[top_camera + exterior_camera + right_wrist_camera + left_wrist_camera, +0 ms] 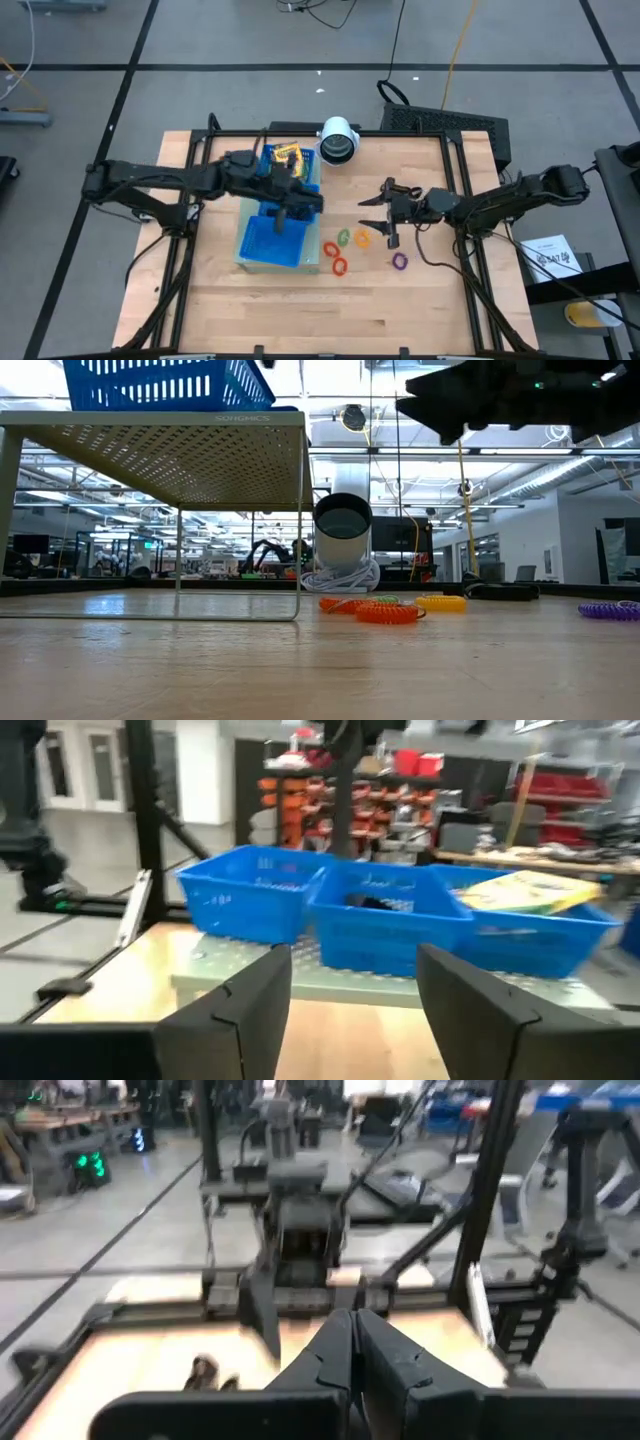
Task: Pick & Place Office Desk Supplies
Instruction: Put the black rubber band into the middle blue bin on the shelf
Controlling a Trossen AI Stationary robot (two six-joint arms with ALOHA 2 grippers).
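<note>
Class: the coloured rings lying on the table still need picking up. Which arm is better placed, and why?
Right. Its gripper hovers open beside the rings, while the left gripper, shut, is over the blue tray.

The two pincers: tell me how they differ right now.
The left pincer is shut, fingers pressed together, while the right pincer is open, fingers spread. The left pincer hangs over the blue tray; the right pincer is over bare table near the coloured rings. Both hold nothing.

Crayon boxes [286,153] lie in the tray's far compartment; coloured rings [343,249] (red, orange, green, purple) lie scattered flat on the tabletop.
</note>
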